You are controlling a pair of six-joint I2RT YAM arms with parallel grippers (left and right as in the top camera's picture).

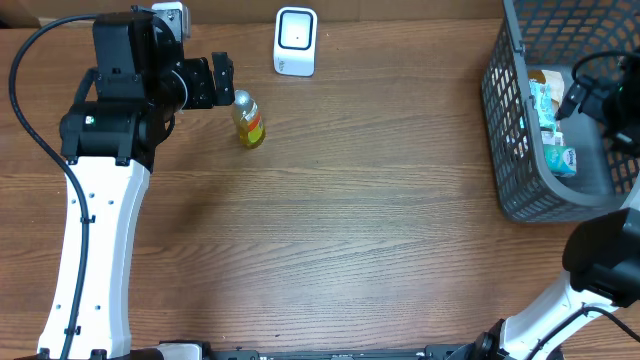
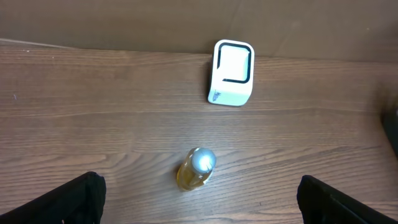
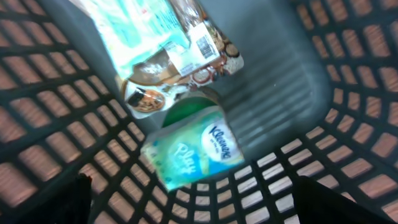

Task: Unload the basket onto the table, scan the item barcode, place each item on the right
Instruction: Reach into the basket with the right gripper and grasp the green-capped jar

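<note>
My left gripper [image 1: 226, 80] has its jaws spread wide and grips nothing. In the left wrist view the two dark fingers [image 2: 78, 202] sit at the bottom corners, well clear of anything. Centred between them and just ahead is a small bottle [image 2: 196, 169] with a silvery cap and yellowish contents. I look down on the cap at a slant, and it appears to stand upright on the wooden table [image 2: 93, 112]. Neither finger touches it. Further ahead of the jaws and slightly to the right, well apart from the bottle, the white scanner [image 2: 231, 73] stands near the table's far edge, its dark-framed window turned up towards my camera. My right gripper [image 3: 193, 202] is just as wide open and empty, and it hangs inside the grey plastic basket [image 3: 37, 124]. Directly ahead of these jaws, roughly centred between the fingers, a green and white tissue pack [image 3: 193, 146] lies on the basket floor. Beyond it, touching or partly overlapping its far end, is a teal and brown packet [image 3: 174, 50] with a white barcode label [image 3: 202, 43] facing up. This view is blurred and I cannot read the packet's print. The basket's lattice walls surround the jaws on every side.
</note>
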